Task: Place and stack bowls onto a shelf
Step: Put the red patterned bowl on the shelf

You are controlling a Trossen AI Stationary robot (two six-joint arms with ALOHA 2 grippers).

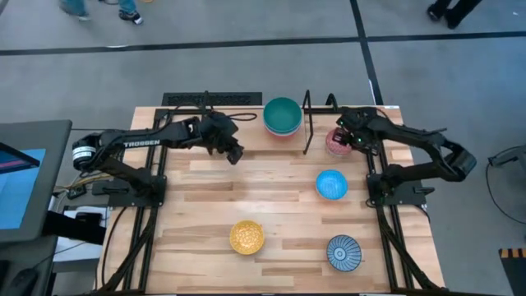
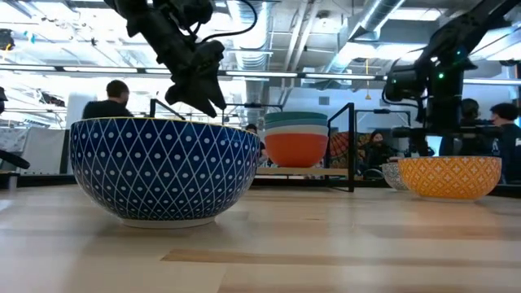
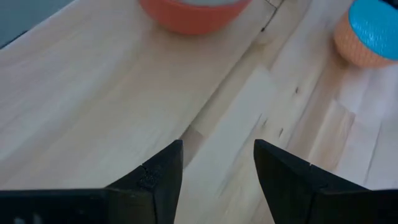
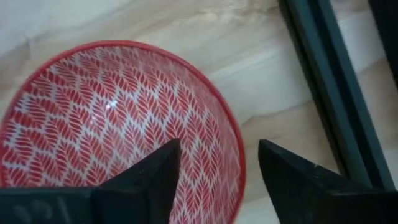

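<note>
A stack of bowls point(image 1: 282, 117), teal on top and red-orange at the bottom point(image 2: 295, 148), stands at the table's far edge on the light plank point(image 2: 326, 171), beside a black wire frame point(image 1: 308, 123). My left gripper point(image 1: 234, 152) point(image 3: 217, 162) hangs open above bare wood, near the stack's left. My right gripper point(image 1: 343, 140) point(image 4: 217, 168) is open over the pink-red patterned bowl point(image 1: 335, 142), which rests on its base to the right of the frame. One finger point(image 4: 155, 180) is over the bowl's inside and the other point(image 4: 298, 186) is outside its rim point(image 4: 239, 165). My right gripper comes from above and straddles the patterned bowl's rim point(image 4: 239, 165) on the side away from the wire frame. I cannot tell whether either finger touches the rim. The bowl sits upright on the table.
On the table stand the blue bowl point(image 1: 331, 184), the yellow patterned bowl point(image 1: 246, 238) and the blue-white striped bowl point(image 1: 343, 252), which fills the low view's foreground point(image 2: 163, 167). A monitor point(image 1: 25, 177) stands off the left edge. People sit beyond the table point(image 2: 114, 98).
</note>
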